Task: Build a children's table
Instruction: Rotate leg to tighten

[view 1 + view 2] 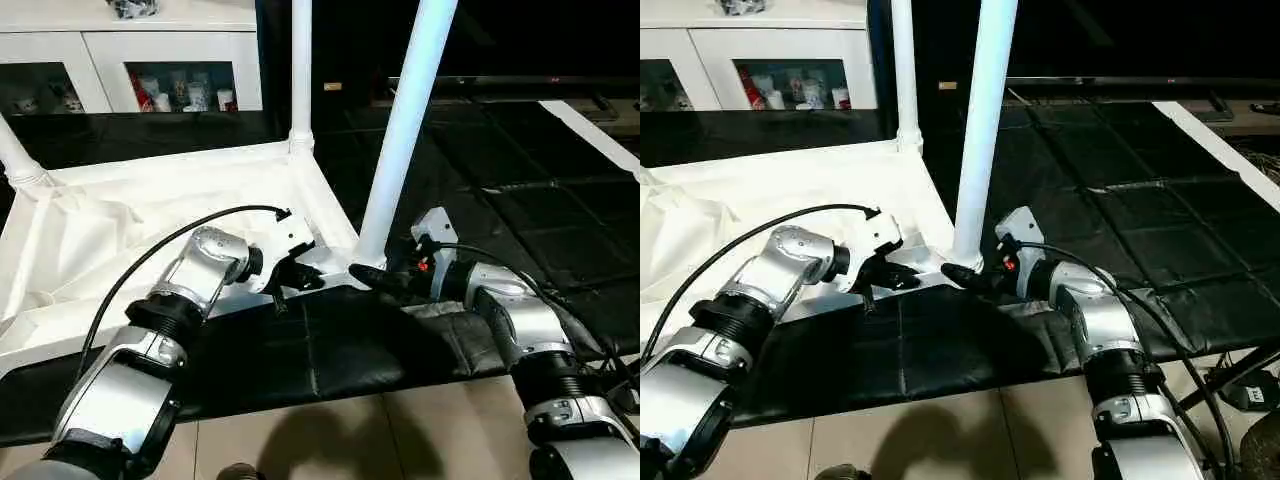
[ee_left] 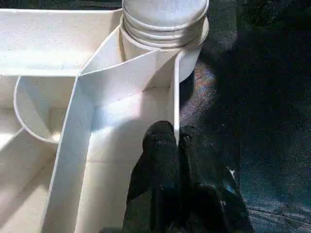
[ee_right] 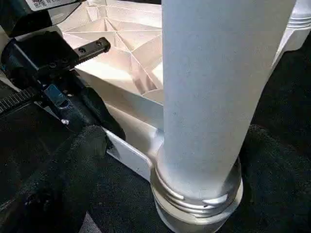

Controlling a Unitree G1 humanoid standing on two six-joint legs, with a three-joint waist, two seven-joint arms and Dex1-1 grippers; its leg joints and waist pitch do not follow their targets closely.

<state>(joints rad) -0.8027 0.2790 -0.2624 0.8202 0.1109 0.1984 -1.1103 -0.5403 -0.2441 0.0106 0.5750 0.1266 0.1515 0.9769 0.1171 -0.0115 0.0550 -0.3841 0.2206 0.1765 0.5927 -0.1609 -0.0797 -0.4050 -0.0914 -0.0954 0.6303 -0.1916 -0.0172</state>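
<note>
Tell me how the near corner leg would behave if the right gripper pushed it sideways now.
The leg is long, tall and smooth, so it would probably act as a lever and rock the upturned table. Threads show at its base, so it may sit loose. The left gripper pinching the frame wall should steady it somewhat.

A white glass-door cabinet (image 1: 130, 70) stands behind black quilted mats (image 1: 500, 200) over a beige tiled floor (image 1: 400, 430).

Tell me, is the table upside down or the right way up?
Upside down. The children's table lies with its ribbed underside facing up on the black mat, legs sticking upward.
</note>
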